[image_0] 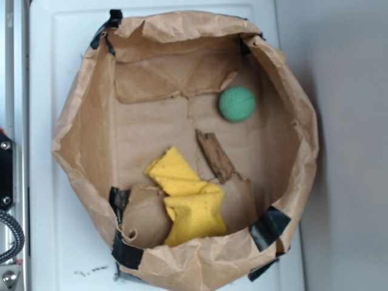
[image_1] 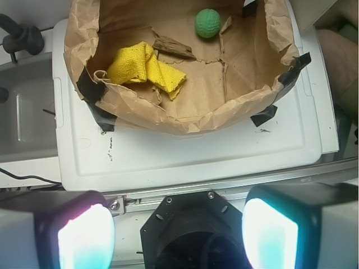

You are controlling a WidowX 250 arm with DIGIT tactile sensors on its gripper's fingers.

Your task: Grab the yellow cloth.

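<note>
The yellow cloth (image_0: 187, 197) lies crumpled on the floor of a brown paper-lined box (image_0: 79, 139), near its front wall; in the wrist view the yellow cloth (image_1: 143, 67) shows at upper left. My gripper (image_1: 178, 235) is open, its two glowing pads (image_1: 84, 238) wide apart with nothing between them. It hangs well back from the box, over the robot's black base (image_1: 196, 230). The gripper is out of the exterior view.
A green ball (image_0: 237, 103) rests at the back right of the box. A brown wood chip (image_0: 216, 156) lies beside the cloth. A curled paper flap (image_0: 144, 215) sits left of the cloth. The box stands on a white lid (image_1: 185, 151). Black tape (image_1: 92, 92) marks the box corners.
</note>
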